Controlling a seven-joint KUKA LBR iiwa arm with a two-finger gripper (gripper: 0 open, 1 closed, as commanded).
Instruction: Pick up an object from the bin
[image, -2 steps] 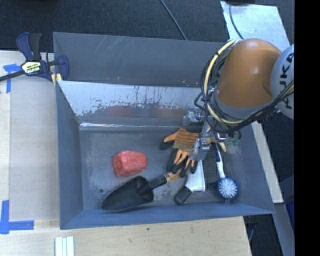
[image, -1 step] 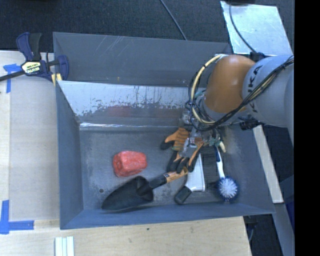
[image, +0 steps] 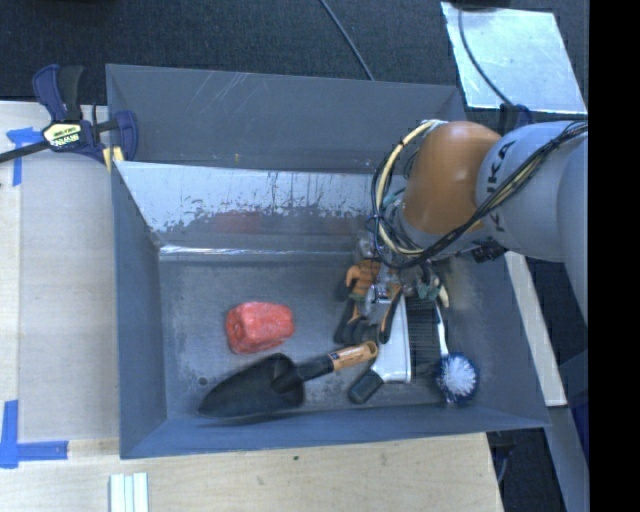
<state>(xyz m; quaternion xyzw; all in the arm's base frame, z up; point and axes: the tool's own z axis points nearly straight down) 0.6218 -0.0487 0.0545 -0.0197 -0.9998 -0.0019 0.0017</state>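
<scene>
White brush (image: 396, 348), gripper (image: 365, 315) just beside

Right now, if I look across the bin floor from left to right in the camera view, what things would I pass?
Red lump → white flat bar → blue-and-white round brush head. I skip the black scoop, which overlaps the lump's span.

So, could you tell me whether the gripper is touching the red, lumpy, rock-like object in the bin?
Apart. The camera view shows bare grey bin floor between the red lumpy object and the gripper.
</scene>
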